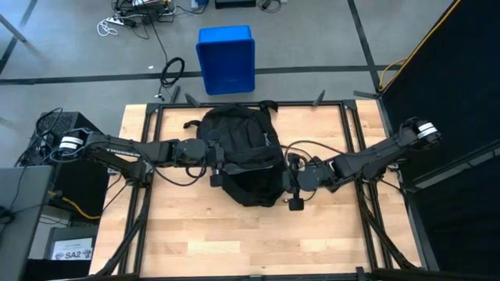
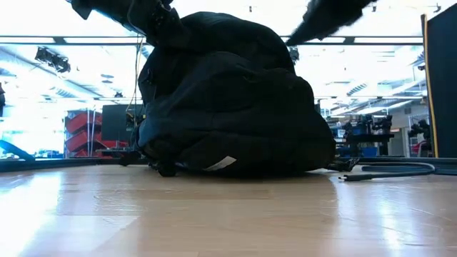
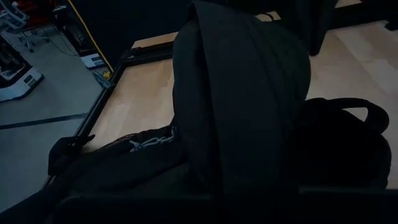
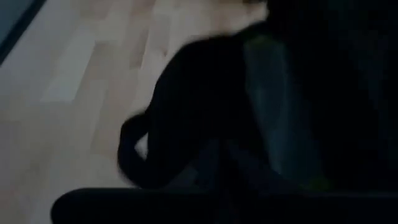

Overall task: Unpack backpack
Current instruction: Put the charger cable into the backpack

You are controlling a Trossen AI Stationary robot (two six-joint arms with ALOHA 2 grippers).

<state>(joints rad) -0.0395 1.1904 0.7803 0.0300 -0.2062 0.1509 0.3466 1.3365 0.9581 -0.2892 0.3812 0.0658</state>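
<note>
**Backpack pinched from both sides, unzipped**

Backpack lay flat near the middle of the wooden counter, far-centre, with the blue bin on the floor beyond the far edge. It looked open but still bulging, so unpacking had barely begun, by my judgement.

Left fingers pressed against its left flank, fully closed; whether they had fabric or a strap pinched could not be told. Right fingers sat at its right lower edge, also fully closed, likewise with no clear sign of what they held.

Biggest risk: both arms pulling loose cloth, dragging the whole bag across the counter. A lesser one: a strap loop near the right fingers snagging them.
</note>
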